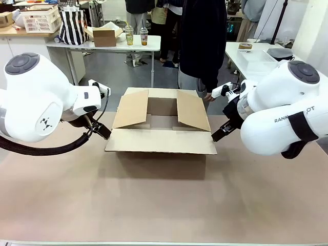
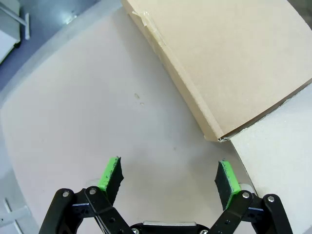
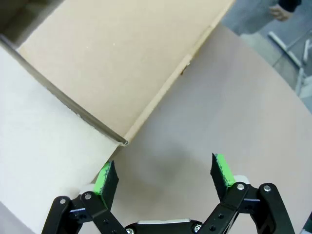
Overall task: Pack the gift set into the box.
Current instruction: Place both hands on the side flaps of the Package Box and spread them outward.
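Note:
The box [image 1: 160, 141], a large brown carton, stands in the middle of the table with its front and back flaps spread open and its side flaps folded inward. The gift set is out of view. My left gripper [image 1: 101, 131] hovers open at the box's near left corner, and the left wrist view shows the gripper [image 2: 168, 178] with nothing between its green pads, the box [image 2: 234, 63] just beyond. My right gripper [image 1: 220, 134] is open at the near right corner; the right wrist view has the gripper [image 3: 165, 176] empty beside the box [image 3: 107, 63].
A person in dark clothes stands behind the box, one hand [image 1: 209, 96] near its far right corner. Farther back, a white table holds a small brown box [image 1: 104, 37], two cups [image 1: 136, 35] and a striped bag [image 1: 72, 24]. The brown tabletop [image 1: 164, 200] stretches toward me.

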Robot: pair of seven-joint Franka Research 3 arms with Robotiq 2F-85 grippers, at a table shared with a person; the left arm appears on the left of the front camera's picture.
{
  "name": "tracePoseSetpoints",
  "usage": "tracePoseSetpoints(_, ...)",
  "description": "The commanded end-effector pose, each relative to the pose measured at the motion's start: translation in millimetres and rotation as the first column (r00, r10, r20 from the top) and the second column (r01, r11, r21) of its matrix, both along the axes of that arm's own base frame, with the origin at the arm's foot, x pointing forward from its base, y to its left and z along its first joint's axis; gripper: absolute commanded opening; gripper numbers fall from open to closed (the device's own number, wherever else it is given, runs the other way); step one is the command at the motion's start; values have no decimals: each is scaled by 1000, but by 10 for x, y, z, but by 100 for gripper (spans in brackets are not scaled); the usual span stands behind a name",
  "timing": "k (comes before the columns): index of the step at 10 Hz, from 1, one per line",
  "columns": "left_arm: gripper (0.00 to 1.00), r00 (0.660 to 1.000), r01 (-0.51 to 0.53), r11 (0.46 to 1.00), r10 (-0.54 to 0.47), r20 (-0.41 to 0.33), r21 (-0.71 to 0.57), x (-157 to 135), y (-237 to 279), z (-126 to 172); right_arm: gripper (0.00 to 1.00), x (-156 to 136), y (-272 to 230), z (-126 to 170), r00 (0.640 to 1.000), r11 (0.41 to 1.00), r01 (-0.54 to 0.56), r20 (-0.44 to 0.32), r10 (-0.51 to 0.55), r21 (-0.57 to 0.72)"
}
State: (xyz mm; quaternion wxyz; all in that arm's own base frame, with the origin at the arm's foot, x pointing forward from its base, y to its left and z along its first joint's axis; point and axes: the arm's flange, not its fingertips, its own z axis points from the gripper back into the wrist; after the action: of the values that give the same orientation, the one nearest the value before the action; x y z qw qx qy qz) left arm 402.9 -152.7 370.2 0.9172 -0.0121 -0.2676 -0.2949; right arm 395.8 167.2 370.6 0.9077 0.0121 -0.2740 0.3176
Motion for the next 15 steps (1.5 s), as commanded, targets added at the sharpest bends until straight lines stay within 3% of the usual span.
tracePoseSetpoints(1,100,1000,-1,1000,1,0,0,2,4,1,100,0,1,2,1000,1000,0,1,0,1)
tracePoseSetpoints(4,100,1000,0,1000,0,0,0,0,0,0,100,0,0,0,1000,1000,0,0,0,0)
tracePoseSetpoints(5,100,986,-71,994,82,-144,79,-61,-13,330,100,-52,-99,362,998,999,26,-52,-27,-19)
tracePoseSetpoints(6,100,977,-112,990,124,-170,82,-144,60,699,100,-176,-255,832,994,996,93,-59,-94,-12)
tracePoseSetpoints(7,100,978,-123,991,131,-164,60,-297,159,1075,100,-352,-376,1233,984,984,174,-23,-175,-25)
tracePoseSetpoints(8,100,989,-58,998,60,-133,20,-518,243,1429,100,-553,-464,1518,985,985,170,-7,-171,-10)
tracePoseSetpoints(9,100,995,-8,1000,5,-104,-22,-672,257,1561,100,-757,-497,1640,995,995,97,-12,-96,40)
tracePoseSetpoints(10,100,997,11,995,-19,-71,-98,-770,241,1528,100,-952,-489,1615,1000,997,22,13,-23,71)
tracePoseSetpoints(11,100,989,-72,997,75,-126,31,-535,194,1413,100,-1029,-474,1421,985,998,41,171,-34,-39)
tracePoseSetpoints(12,100,989,-72,997,75,-126,31,-535,194,1413,100,-799,-534,1740,994,994,109,14,-110,31)
tracePoseSetpoints(13,100,996,-39,999,37,-87,-25,-787,196,1723,100,-925,-468,1880,995,997,73,67,-74,17)
tracePoseSetpoints(14,100,973,94,975,-133,-188,-203,-735,270,1604,100,-883,-523,1758,997,968,65,-48,-55,243)
tracePoseSetpoints(15,100,949,152,891,-253,-189,-429,-731,455,1636,100,-882,-628,1778,971,877,202,-207,-121,436)
